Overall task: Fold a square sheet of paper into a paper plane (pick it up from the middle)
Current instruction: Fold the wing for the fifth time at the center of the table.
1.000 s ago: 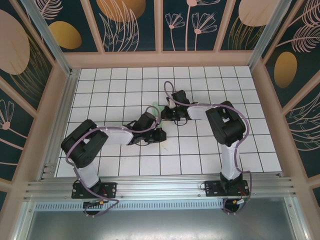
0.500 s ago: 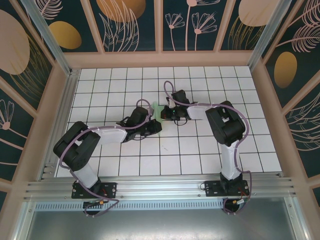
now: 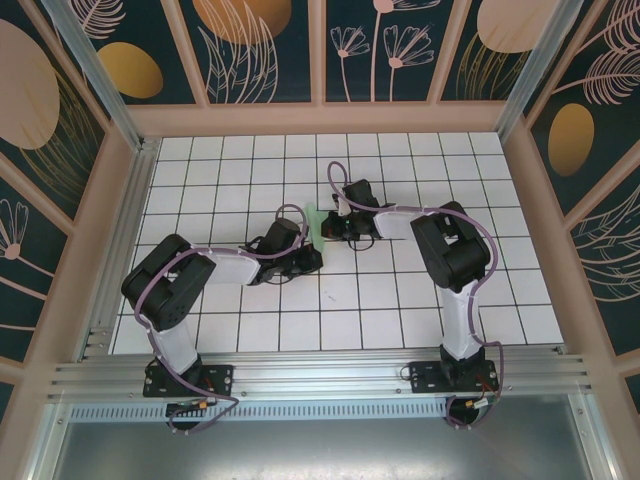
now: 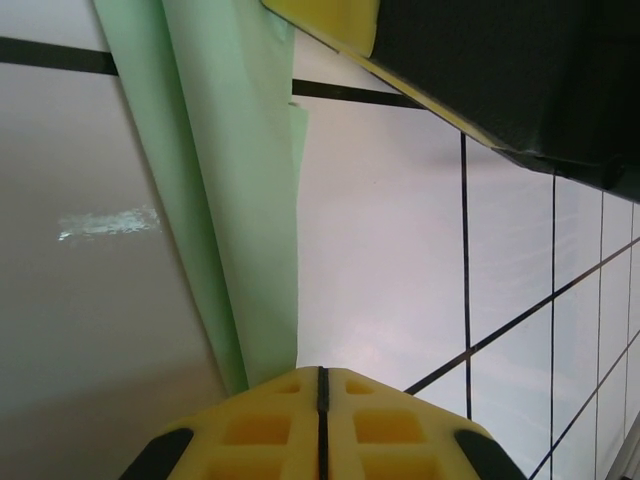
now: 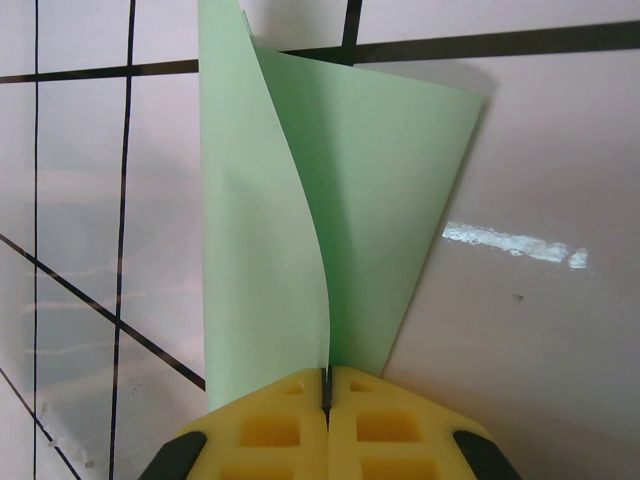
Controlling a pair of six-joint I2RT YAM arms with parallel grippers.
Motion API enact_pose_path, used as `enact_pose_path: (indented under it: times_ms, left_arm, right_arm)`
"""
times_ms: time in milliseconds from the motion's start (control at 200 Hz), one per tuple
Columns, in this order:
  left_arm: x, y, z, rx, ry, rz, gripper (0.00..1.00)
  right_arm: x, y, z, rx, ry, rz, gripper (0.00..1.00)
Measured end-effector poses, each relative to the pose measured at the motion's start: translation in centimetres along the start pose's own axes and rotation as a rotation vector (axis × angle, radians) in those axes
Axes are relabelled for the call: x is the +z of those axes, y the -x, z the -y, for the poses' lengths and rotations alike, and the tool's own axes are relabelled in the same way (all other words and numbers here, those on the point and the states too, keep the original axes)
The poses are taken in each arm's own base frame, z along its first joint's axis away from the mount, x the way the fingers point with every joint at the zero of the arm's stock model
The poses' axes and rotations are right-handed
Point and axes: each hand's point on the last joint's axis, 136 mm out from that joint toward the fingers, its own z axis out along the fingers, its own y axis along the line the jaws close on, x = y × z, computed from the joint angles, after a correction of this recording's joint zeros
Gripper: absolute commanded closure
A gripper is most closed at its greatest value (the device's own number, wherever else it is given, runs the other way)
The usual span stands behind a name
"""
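The square sheet of paper (image 5: 300,200), pale mint green, is folded over and stands up from the white grid table near its middle (image 3: 313,216). My right gripper (image 5: 326,372) is shut on its folded edge, and both flaps rise from the seam between the yellow fingers. Seen from above, the right gripper (image 3: 328,228) sits right beside the sheet. My left gripper (image 4: 320,372) is shut with nothing in the seam; the paper (image 4: 230,180) runs past its left finger. From above, the left gripper (image 3: 311,259) lies just below the sheet.
The right gripper's yellow finger (image 4: 335,15) and black body (image 4: 500,70) hang close above the left gripper. A peach frame wall (image 3: 320,118) rings the tiled table (image 3: 250,330). An aluminium rail (image 3: 320,375) crosses the near edge.
The left arm has swung its gripper up toward the paper and its elbow has shifted. Its jaws have closed the last bit. The right arm has not moved.
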Motion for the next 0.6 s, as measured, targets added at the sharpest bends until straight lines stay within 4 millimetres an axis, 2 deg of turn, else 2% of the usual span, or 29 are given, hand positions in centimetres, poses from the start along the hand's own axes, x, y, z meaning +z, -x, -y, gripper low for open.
enact_pose_path:
  times_ms: [415,595]
  left_arm:
    - [0.52,-0.45,-0.79,-0.003,0.005,-0.006,0.94]
    - [0.52,-0.44,-0.81,-0.001,0.003,-0.003,0.97]
  right_arm:
    - [-0.01,-0.01,-0.04,0.0,0.003,-0.001,1.0]
    - [-0.03,-0.01,-0.06,0.012,0.006,-0.003,0.94]
